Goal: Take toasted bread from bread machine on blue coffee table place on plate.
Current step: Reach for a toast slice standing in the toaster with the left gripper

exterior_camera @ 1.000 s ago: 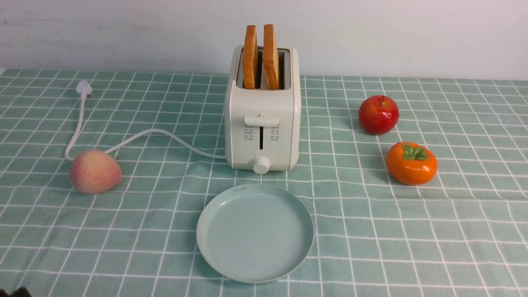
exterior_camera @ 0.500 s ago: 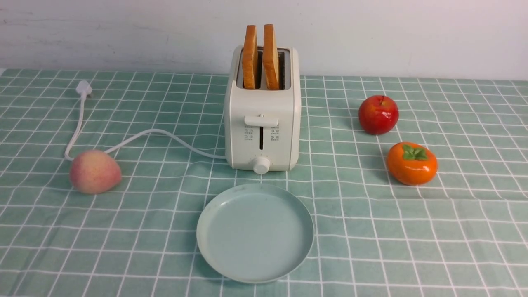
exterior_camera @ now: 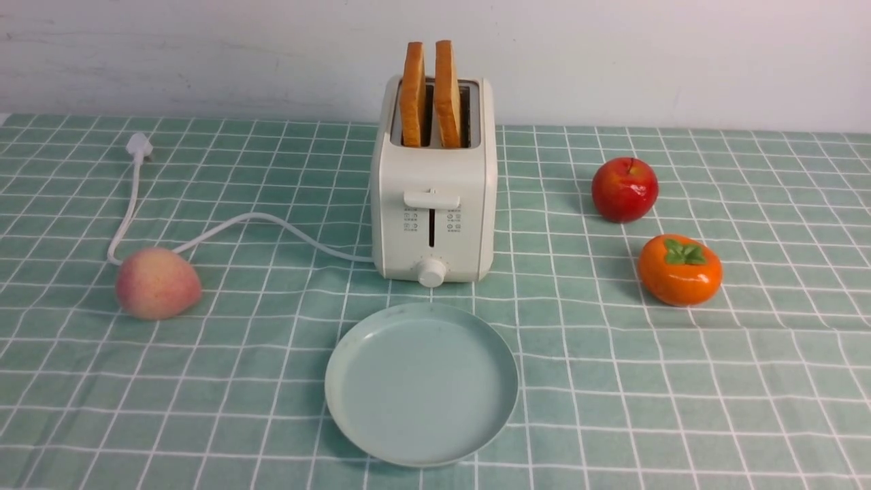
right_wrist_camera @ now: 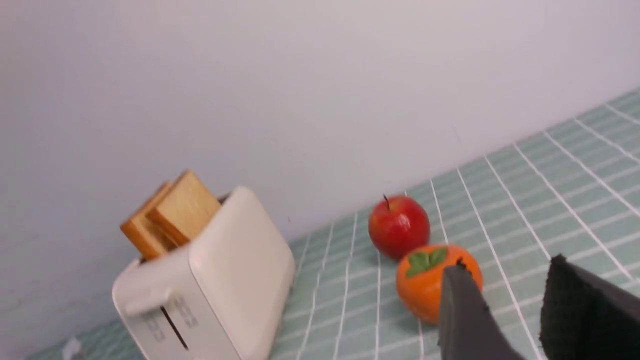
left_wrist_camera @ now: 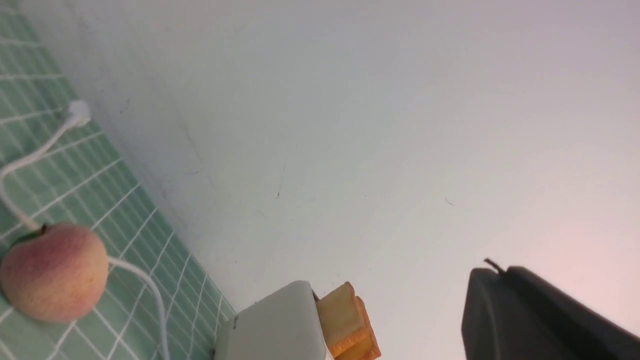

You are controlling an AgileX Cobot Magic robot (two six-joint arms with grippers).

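Upright in the cream-white two-slot toaster (exterior_camera: 433,177), just behind the round pale blue-green plate (exterior_camera: 422,388), stand two golden-crusted toast slices (exterior_camera: 446,92). The right pincer (right_wrist_camera: 507,270) is released; the left pincer (left_wrist_camera: 525,320) is shut. Best to pinch one slice across its faces and lift straight up.

On the table (exterior_camera: 680,408), the toaster (exterior_camera: 432,204) stands at upper centre of the frame with two toast slices (exterior_camera: 446,92) in its slots, and the plate (exterior_camera: 420,384) lies just below it. Its cord (exterior_camera: 272,221) trails left to a peach (exterior_camera: 157,282). At right sits an apple (exterior_camera: 625,189), with a persimmon (exterior_camera: 679,269) below it.
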